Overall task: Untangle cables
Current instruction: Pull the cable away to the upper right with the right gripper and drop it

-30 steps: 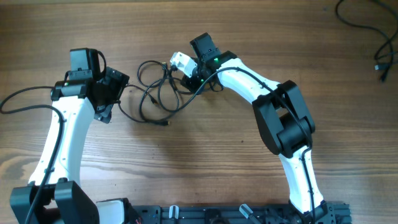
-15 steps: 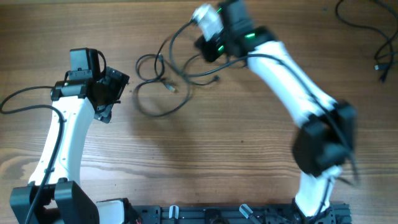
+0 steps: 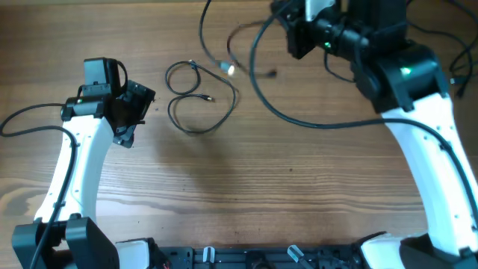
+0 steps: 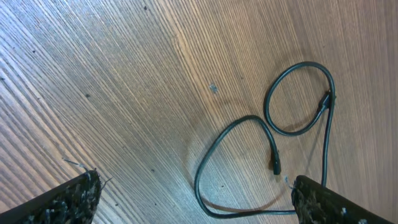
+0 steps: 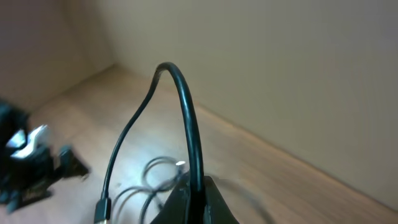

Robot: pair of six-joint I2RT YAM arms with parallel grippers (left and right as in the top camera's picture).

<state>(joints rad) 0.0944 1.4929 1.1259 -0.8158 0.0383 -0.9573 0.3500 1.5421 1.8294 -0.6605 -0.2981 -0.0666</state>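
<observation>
Wooden table point(image 3: 246, 194): right claw point(image 5: 193, 199), pinching one cable point(image 5: 186, 118), lifts it off the coiled cable point(image 3: 196, 97) at far left; left claw point(image 4: 193, 202), spread, stays still.

One thin black cable point(image 3: 196, 101) lies flat on the wood in two loose loops, plug end inside the lower loop. A second black cable point(image 3: 258, 71) is lifted off the table, arcing up, blurred.
</observation>
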